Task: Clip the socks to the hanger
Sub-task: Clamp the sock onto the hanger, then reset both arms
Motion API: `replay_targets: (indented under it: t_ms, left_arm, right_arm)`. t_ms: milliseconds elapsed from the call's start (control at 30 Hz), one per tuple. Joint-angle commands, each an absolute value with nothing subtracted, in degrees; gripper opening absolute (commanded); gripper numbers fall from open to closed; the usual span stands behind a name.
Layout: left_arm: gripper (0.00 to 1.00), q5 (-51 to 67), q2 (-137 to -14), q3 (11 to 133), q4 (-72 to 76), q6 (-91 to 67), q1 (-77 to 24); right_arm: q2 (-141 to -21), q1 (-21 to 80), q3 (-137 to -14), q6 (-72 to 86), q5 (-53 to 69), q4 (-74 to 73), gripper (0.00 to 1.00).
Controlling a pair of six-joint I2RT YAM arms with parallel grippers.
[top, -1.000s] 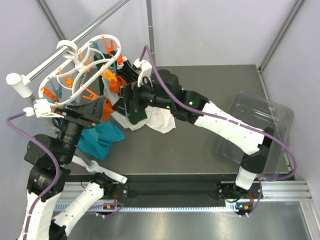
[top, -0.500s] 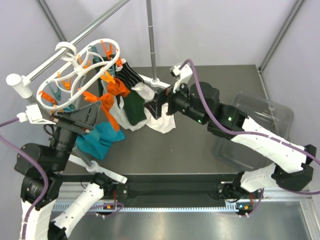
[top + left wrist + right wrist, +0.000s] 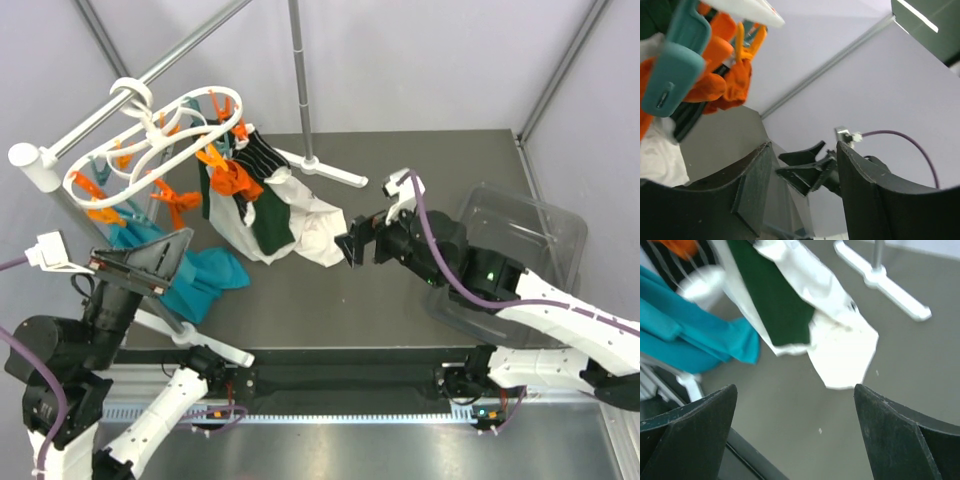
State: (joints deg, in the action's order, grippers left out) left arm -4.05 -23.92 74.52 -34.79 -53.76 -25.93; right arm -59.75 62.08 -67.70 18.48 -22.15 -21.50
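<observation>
Now my right end effector (image 3: pixel 350 247) has backed away, spread wide, socks (image 3: pixel 237 180) to its left. Also spread: my left end effector (image 3: pixel 804 150).

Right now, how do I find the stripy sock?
Find the grey rail across the top left; a white hanger hangs from it. At the hanger's right end hangs the stripy sock: dark with thin white stripes, unlike the orange sock beside it and the plain green cloth below.
</observation>
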Motion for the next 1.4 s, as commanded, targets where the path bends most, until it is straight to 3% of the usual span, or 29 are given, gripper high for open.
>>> replay_targets:
  t_ms: [0, 200, 500, 633, 800, 1033, 1167, 1367]
  left_arm:
    - [0.58, 4.38, -25.47, 71.29, -30.16, -56.33, -26.02]
    - [0.54, 16.87, -31.81, 63.21, -26.13, -56.51, -23.12]
    - [0.55, 14.33, -27.07, 47.29, -16.7, -56.0, -22.94]
    - [0.55, 14.76, -25.58, 39.92, -13.55, -52.56, -23.03]
    - [0.57, 16.26, -25.4, 25.42, -0.45, -53.61, -26.53]
    - [0.6, 7.21, -24.61, 10.76, 17.21, -46.14, -41.38]
    - [0.61, 7.47, -18.4, 1.07, 24.87, -49.91, -41.84]
    - [0.63, 5.97, -1.6, -6.77, 11.87, -52.91, -41.84]
  right_arm:
    - [-57.57, 61.88, -62.68, 21.7, -24.35, -22.24, 1.0]
    - [-54.58, 61.88, -51.26, 26.01, -24.35, -16.62, 1.0]
    - [-42.2, 61.96, -22.98, 28.22, -20.57, 15.15, 1.0]
    - [-40.96, 61.96, -16.54, 27.69, -19.69, 24.66, 1.0]
    - [-44.46, 61.96, -9.43, 27.25, -16.35, 37.15, 1.0]
    - [-52.46, 61.96, 4.73, 27.69, -16.43, 69.66, 1.0]
    - [-58.0, 61.96, 11.23, 28.91, -19.41, 84.61, 1.0]
    - [-53.8, 61.96, 11.34, 29.97, -21.7, 75.51, 1.0]
